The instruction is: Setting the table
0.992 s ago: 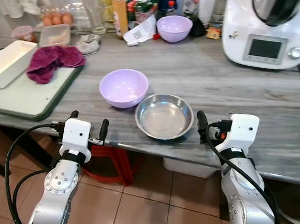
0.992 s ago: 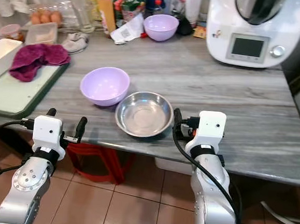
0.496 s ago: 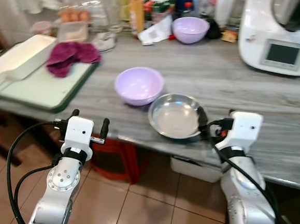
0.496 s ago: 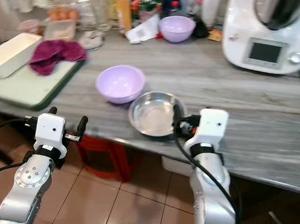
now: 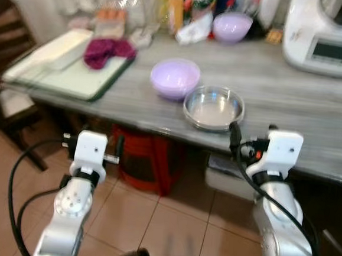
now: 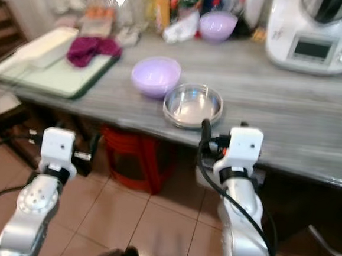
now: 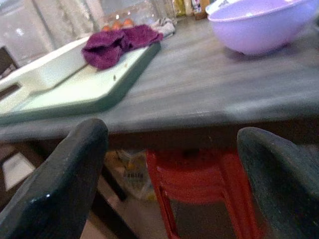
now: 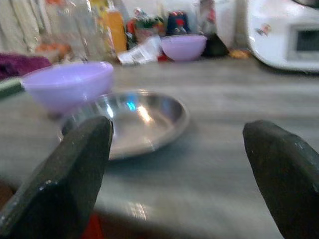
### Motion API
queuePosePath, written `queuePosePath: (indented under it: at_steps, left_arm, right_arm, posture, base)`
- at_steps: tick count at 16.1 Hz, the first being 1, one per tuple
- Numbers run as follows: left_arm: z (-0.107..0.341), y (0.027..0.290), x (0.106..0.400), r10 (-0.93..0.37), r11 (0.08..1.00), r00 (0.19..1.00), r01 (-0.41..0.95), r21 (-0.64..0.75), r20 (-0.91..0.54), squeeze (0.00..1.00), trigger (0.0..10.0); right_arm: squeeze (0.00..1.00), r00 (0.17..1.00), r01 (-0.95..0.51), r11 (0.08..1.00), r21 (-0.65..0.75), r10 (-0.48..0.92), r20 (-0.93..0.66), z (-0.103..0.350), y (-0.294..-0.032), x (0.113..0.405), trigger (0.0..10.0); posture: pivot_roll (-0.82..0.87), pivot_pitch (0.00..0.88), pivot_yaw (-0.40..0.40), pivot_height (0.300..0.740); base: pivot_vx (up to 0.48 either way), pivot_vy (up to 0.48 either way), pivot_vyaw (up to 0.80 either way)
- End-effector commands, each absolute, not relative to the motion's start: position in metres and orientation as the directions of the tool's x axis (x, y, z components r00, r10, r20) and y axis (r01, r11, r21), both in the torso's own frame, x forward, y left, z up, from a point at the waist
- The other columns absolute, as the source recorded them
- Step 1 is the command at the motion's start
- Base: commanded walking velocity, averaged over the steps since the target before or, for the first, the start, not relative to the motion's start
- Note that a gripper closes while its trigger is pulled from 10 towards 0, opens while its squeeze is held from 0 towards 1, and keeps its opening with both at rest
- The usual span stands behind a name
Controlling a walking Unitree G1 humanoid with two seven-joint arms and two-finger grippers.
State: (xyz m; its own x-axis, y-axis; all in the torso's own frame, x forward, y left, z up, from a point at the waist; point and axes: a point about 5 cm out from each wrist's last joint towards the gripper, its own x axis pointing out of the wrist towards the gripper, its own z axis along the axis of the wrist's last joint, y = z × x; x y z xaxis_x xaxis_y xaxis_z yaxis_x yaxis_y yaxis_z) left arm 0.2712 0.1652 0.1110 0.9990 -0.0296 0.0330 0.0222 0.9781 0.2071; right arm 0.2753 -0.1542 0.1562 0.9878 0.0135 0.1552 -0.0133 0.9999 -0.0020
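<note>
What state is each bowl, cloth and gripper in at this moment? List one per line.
Steel bowl: upright, empty, near the counter's front edge.
Near purple bowl: upright, beside the steel bowl.
Far purple bowl: upright, among bottles.
Maroon cloth: crumpled on the green tray.
Left gripper: open, empty.
Right gripper: open, empty.

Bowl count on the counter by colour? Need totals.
Lilac bowls: 2, the near lilac bowl and the far lilac bowl
Steel bowls: 1, the steel bowl beside the near lilac one
Total: 3
</note>
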Motion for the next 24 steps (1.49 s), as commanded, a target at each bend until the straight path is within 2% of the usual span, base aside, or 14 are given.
queuePosePath:
  at_steps: [1,10,17,22,24]
  left_arm:
    - [0.113,0.17,0.273,-0.018,0.975,0.999,0.01,0.223,0.033,0.0,10.0]
    - [0.103,0.172,0.271,-0.009,0.976,1.0,0.003,0.217,0.028,0.0,10.0]
    - [0.1,0.162,0.269,-0.119,0.979,0.992,0.112,0.171,0.03,0.0,10.0]
    - [0.099,0.162,0.27,-0.138,0.981,0.99,0.133,0.141,0.024,0.0,10.0]
    - [0.099,0.161,0.27,-0.147,0.981,0.989,0.142,0.135,0.024,0.0,10.0]
  right_arm:
    - [0.0,0.983,-0.005,1.0,-0.012,0.007,0.185,0.155,-0.155,0.272,10.0]
    - [0.0,0.991,0.001,0.999,-0.041,0.005,0.137,0.13,-0.162,0.266,10.0]
    - [0.0,0.993,-0.001,1.0,-0.019,0.004,0.122,0.126,-0.161,0.266,10.0]
    - [0.0,0.993,-0.01,1.0,-0.017,0.012,0.12,0.125,-0.159,0.267,10.0]
    - [0.0,0.993,-0.012,1.0,-0.013,0.014,0.121,0.125,-0.159,0.268,10.0]
  posture:
    - [-0.14,0.102,0.094,0.74]
    - [-0.14,0.091,0.088,0.74]
    - [-0.14,0.09,0.092,0.74]
    - [-0.14,0.092,0.094,0.74]
    - [-0.14,0.092,0.094,0.74]
  base:
    - [-0.36,0.0,0.0]
    - [-0.35,0.0,0.0]
    - [0.0,0.0,0.0]
    - [0.0,-0.052,-0.75]
    - [0.0,-0.255,0.0]
